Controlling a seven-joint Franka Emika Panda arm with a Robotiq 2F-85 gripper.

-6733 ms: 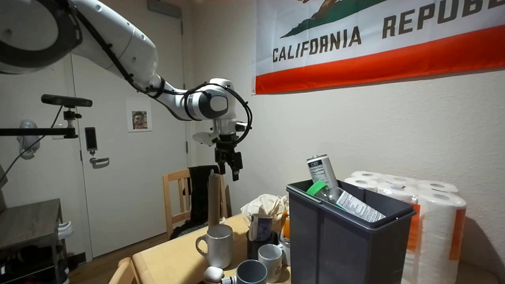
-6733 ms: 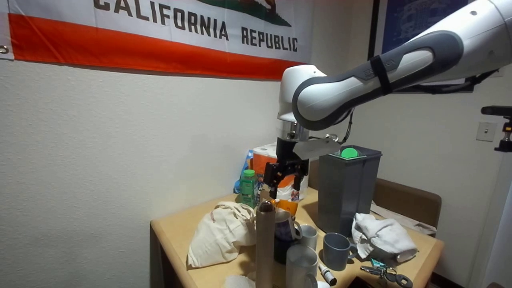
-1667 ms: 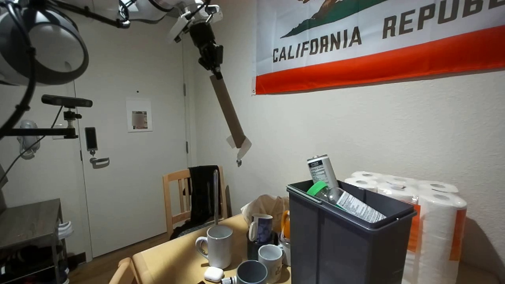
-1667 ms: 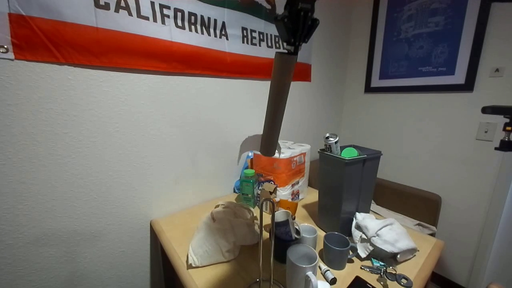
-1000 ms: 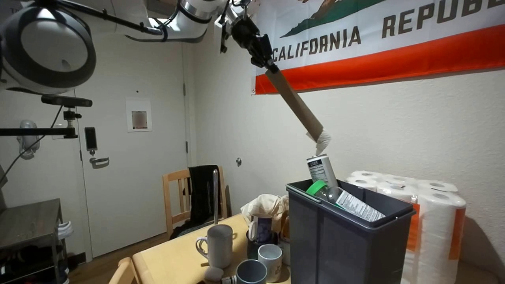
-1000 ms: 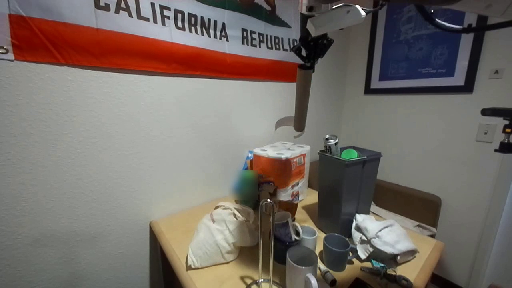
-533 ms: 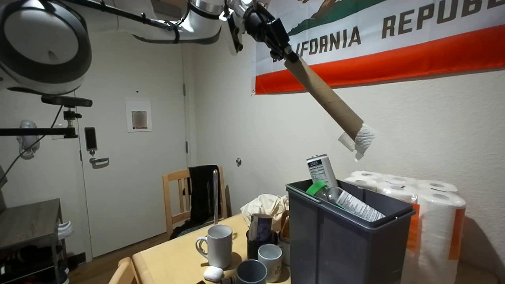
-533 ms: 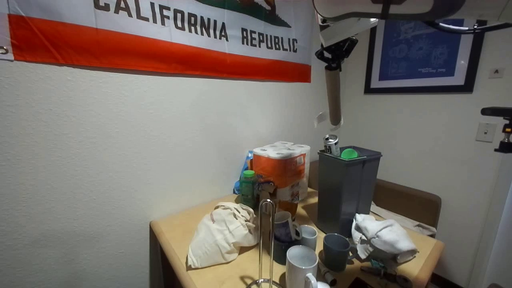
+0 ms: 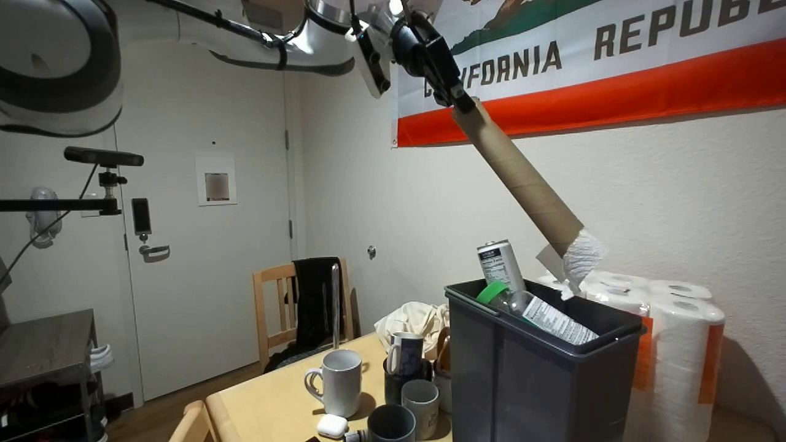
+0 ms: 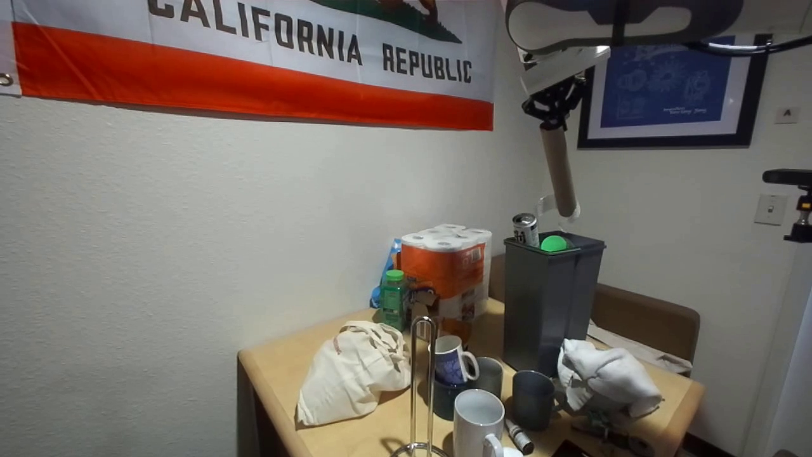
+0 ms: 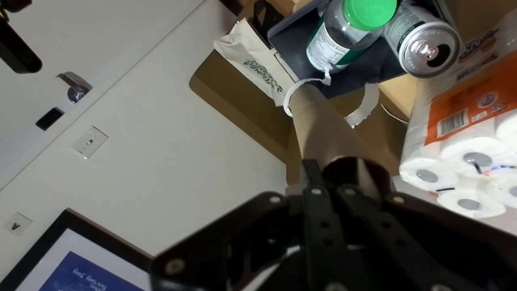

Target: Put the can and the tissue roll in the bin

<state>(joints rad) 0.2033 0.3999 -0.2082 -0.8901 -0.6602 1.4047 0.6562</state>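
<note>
the gripper (image 9: 463,105) is pinching the bare paper-towel tube (image 9: 522,178) by its top end and bringing it down to the bin (image 9: 522,368). the tube is leaning, and its torn paper (image 9: 583,255) is dangling near the bin's open top. the can (image 10: 525,230) is already sitting in the bin, poking up past the rim. in an exterior view the bin is standing near the far edge of the counter (image 10: 273,362). so the job is looking nearly done, with probably just the tube left to drop in.

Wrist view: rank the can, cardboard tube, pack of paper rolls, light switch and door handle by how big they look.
Largest first:
1. pack of paper rolls
2. cardboard tube
3. can
4. light switch and door handle: too alike to rank
</note>
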